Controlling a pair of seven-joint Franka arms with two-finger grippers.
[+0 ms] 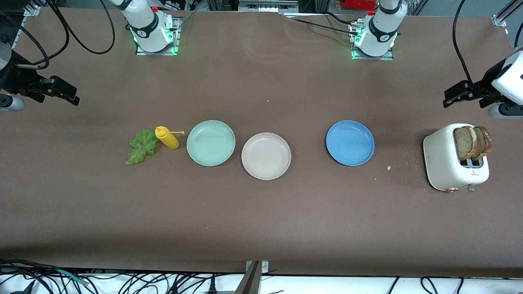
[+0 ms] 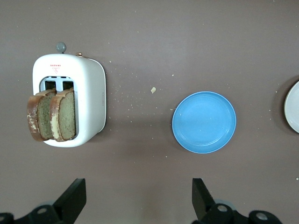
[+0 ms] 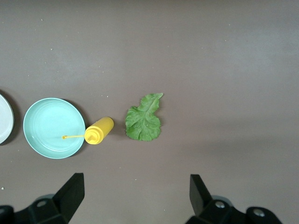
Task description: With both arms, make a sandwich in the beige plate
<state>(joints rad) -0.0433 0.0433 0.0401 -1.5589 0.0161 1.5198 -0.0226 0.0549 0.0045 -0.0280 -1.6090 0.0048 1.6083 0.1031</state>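
Note:
The beige plate (image 1: 266, 156) lies empty mid-table, between a mint-green plate (image 1: 211, 142) and a blue plate (image 1: 350, 142). Two tan bread slices (image 1: 472, 143) stand in a white toaster (image 1: 449, 163) at the left arm's end; they also show in the left wrist view (image 2: 51, 115). A green lettuce leaf (image 1: 141, 146) lies flat at the right arm's end, also in the right wrist view (image 3: 144, 118). My left gripper (image 1: 459, 94) is open and empty, up in the air by the toaster. My right gripper (image 1: 61, 92) is open and empty, high over the right arm's end of the table.
A yellow squeeze bottle (image 1: 167, 137) lies on its side between the lettuce and the mint-green plate, its nozzle toward the plate. Crumbs (image 1: 388, 167) lie between the toaster and the blue plate. Cables hang along the table's near edge.

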